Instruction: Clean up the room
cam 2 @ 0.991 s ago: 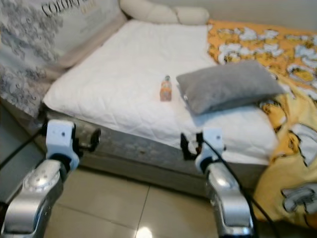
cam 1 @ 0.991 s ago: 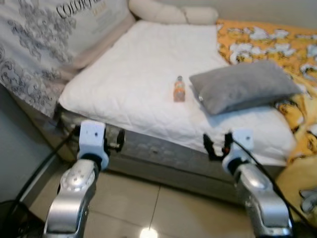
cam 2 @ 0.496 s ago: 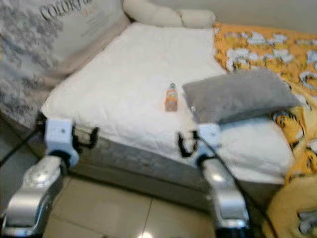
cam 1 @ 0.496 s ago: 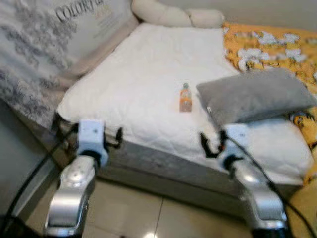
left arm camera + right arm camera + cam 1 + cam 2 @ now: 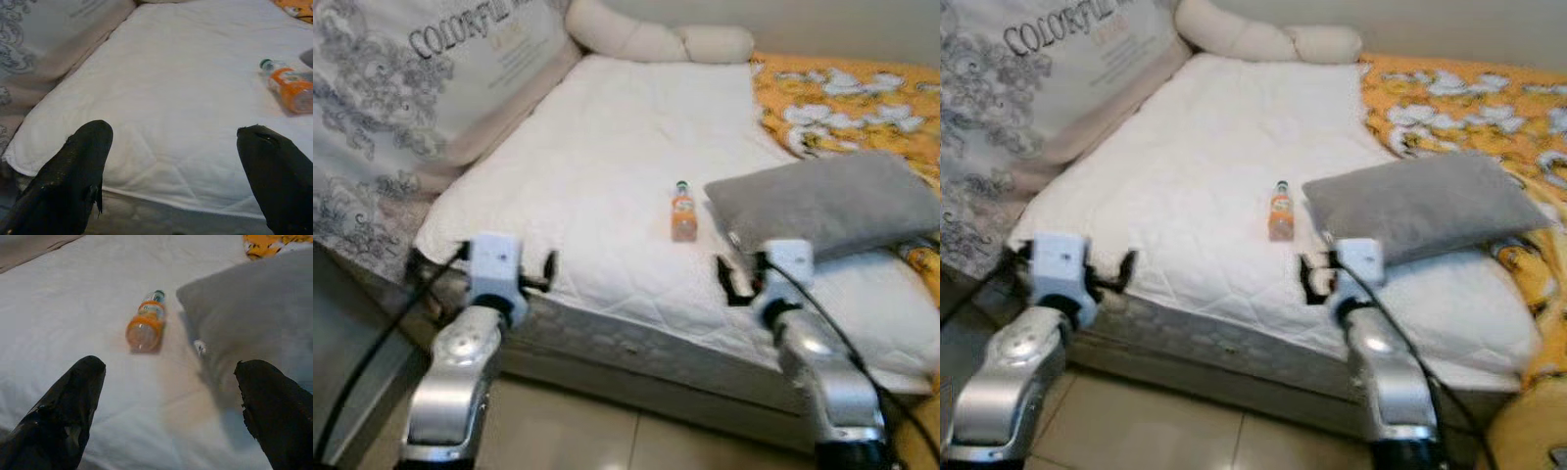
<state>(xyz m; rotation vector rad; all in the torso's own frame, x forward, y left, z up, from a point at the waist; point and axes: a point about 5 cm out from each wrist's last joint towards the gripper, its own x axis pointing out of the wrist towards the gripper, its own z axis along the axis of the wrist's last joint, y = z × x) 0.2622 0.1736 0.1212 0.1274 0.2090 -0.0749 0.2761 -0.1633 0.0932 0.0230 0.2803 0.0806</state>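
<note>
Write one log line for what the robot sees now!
scene: bed | orange bottle lying beside grey pillow | left end effector open | right end effector open, facing bottle

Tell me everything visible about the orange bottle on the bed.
The orange bottle is small, looks like clear plastic, with orange contents or label and a dark green cap. It lies on its side on the white mattress cover, cap pointing toward the headboard end, just beside the grey pillow without clearly touching it. Nothing holds it.

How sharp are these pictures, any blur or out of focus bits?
Left eye view: soft overall, the orange bottle blurred. Right eye view: likewise soft. Left wrist view: the left pincer fingers loom dark and unfocused. Right wrist view: bottle and grey pillow hazy behind the right pincer.
</note>
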